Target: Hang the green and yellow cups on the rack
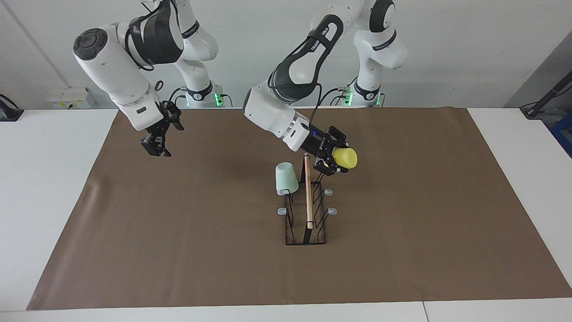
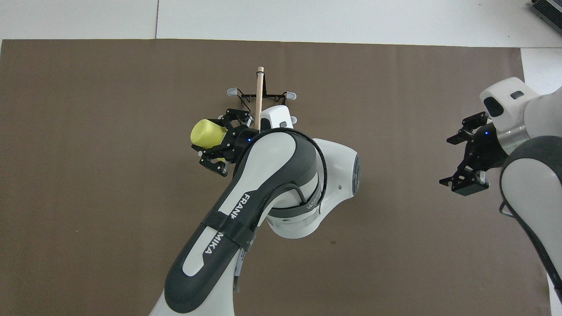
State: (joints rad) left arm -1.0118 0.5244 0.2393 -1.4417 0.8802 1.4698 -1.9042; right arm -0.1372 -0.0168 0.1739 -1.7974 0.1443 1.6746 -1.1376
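The black wire rack with its wooden rod stands mid-mat. The pale green cup hangs upside down on a prong on the rack's right-arm side; in the overhead view the left arm hides it. My left gripper is shut on the yellow cup, which lies on its side in the air. The cup is over the rack's left-arm side, at the end nearest the robots, and the gripper hides the prong there. My right gripper hangs open and empty over the mat toward the right arm's end.
A brown mat covers most of the white table. Two grey-tipped prongs on the rack's left-arm side show bare, as do two on the right-arm side. The left arm's forearm spans the mat nearer the robots than the rack.
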